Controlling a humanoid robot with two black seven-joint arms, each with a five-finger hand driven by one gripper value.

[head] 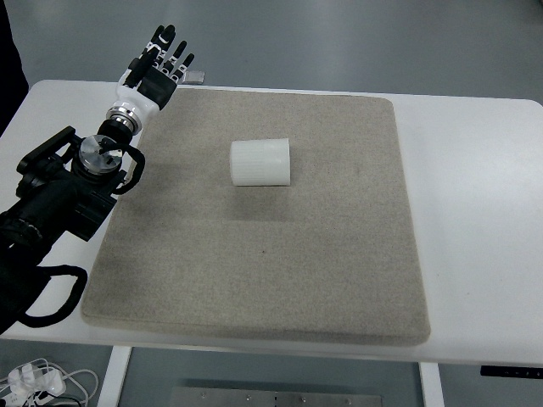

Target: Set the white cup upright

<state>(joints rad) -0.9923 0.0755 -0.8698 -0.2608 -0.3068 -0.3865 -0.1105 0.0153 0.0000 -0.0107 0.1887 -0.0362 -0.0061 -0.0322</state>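
- Head view shows a white cup lying on its side on a beige mat, in the mat's far half, about midway across.
- Its long axis runs left to right across the mat.
- The mat covers most of a white table.
- The left hand reaches in over the mat's far left corner, fingers spread and holding nothing, well apart from the cup.
- White cables lie below the table's near left edge.
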